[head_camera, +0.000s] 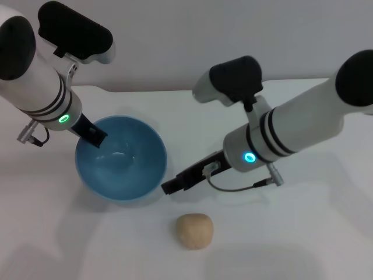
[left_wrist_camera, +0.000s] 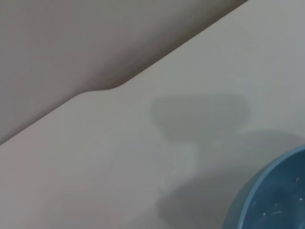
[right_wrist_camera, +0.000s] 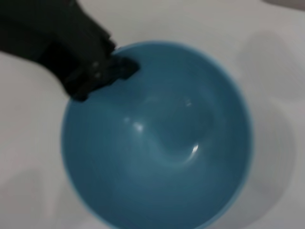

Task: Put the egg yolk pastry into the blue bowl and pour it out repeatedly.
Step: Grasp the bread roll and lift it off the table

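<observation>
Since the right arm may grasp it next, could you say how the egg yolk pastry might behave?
The egg yolk pastry looks round, but a nudge would more likely slide or tip it than roll it. Its matte, dough-like surface suggests decent grip but easy denting.

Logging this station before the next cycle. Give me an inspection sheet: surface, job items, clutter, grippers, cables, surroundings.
Surface: white table, bare apart from the job items.
Job items: blue bowl upright and empty; egg yolk pastry lies on the table in front of the bowl, apart from it.
Clutter: nothing seen.
Grippers: left gripper at the bowl's rim on the robot's left, its shut fingers reaching over the bowl, holding nothing; right gripper just off the bowl's right rim, above the pastry, holding nothing.
Cables: a grey cable loops under the right wrist; a short one hangs at the left wrist.
Surroundings: plain grey wall behind the table.
</observation>
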Robot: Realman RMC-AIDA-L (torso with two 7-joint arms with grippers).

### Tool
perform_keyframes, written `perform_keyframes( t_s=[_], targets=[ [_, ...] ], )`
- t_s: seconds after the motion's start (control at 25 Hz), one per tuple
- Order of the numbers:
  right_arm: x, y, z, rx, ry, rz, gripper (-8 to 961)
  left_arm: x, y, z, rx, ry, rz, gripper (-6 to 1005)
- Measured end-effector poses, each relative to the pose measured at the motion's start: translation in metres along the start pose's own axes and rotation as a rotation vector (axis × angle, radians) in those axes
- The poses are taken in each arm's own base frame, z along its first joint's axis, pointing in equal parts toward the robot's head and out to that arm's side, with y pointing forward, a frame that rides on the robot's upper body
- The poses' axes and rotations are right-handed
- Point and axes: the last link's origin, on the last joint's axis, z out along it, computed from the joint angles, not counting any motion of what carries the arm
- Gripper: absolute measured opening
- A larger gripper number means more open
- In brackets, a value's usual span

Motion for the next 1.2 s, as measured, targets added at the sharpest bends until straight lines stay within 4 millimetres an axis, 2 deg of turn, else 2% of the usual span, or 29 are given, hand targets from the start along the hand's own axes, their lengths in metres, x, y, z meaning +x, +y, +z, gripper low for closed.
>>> perform_keyframes(
  t_s=[0.28,0.56,0.8,1.2],
  targets=[
    [0.004,0.018,0.005,-0.019,0.046,-0.012,554,0.001,0.001,0.000,0.001,0.003,0.006,0],
    [0.005,0.034,-0.009,0.030,0.150,-0.034,553,0.000,0.000,0.000,0.001,0.002,0.005,0],
    [0.015,0.034,-0.015,0.055,0.240,-0.031,553,0.000,0.000,0.000,0.003,0.001,0.006,0],
    [0.017,0.029,-0.016,0.095,0.258,-0.052,551,0.001,0.000,0.000,0.005,0.005,0.011,-1]
  ],
)
